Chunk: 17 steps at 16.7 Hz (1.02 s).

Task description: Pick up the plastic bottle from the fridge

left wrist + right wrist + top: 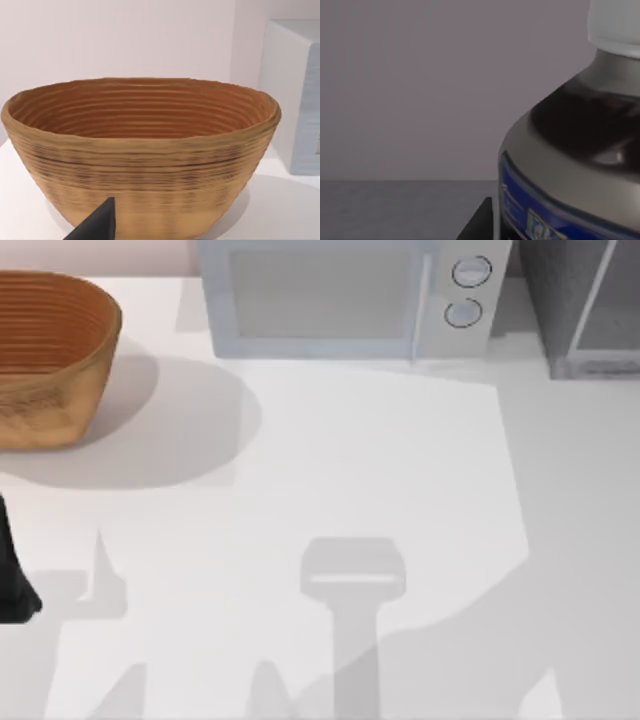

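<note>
White tabletop (pixel 380 460) runs back to a pale wall, with the microwave (pixel 340 295) at the rear as my landmark. To its right stands the fridge (pixel 585 305), dark and boxy. To the microwave's left sits the wicker basket (pixel 50 355); my left arm (pixel 12 575) idles in front of that basket, facing it, and I cannot tell how its fingers stand. My right gripper's finger (pixel 480 222) sits close beside the plastic bottle (pixel 575 165), which stands upright on a dark shelf, likely inside the fridge. Whether I hold it, I cannot tell.
</note>
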### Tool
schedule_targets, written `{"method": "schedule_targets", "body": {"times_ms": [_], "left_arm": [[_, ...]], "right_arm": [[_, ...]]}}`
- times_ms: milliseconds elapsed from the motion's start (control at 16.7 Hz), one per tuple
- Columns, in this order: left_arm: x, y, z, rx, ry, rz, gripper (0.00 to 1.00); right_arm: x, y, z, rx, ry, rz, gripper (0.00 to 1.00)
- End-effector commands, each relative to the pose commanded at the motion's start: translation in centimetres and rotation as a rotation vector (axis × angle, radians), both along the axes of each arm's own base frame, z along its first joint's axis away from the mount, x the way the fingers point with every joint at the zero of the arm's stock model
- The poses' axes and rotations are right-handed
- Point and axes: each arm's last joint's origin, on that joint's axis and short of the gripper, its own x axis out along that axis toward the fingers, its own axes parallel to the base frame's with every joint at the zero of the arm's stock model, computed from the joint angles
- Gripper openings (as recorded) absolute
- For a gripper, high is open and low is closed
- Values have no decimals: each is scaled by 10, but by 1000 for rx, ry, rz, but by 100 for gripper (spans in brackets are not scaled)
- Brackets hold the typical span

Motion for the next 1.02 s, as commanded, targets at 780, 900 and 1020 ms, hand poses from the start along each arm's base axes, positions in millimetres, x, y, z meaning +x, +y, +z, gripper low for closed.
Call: {"method": "schedule_targets", "body": {"times_ms": [780, 900, 1020], "left_arm": [[0, 0, 0, 0, 0, 0, 100], [0, 0, 0, 0, 0, 0, 100], [0, 0, 0, 0, 0, 0, 100]], "right_arm": [[0, -1, 23, 1, 0, -3, 0], [0, -2, 33, 1, 1, -4, 0], [-1, -2, 44, 3, 6, -4, 0]]}}
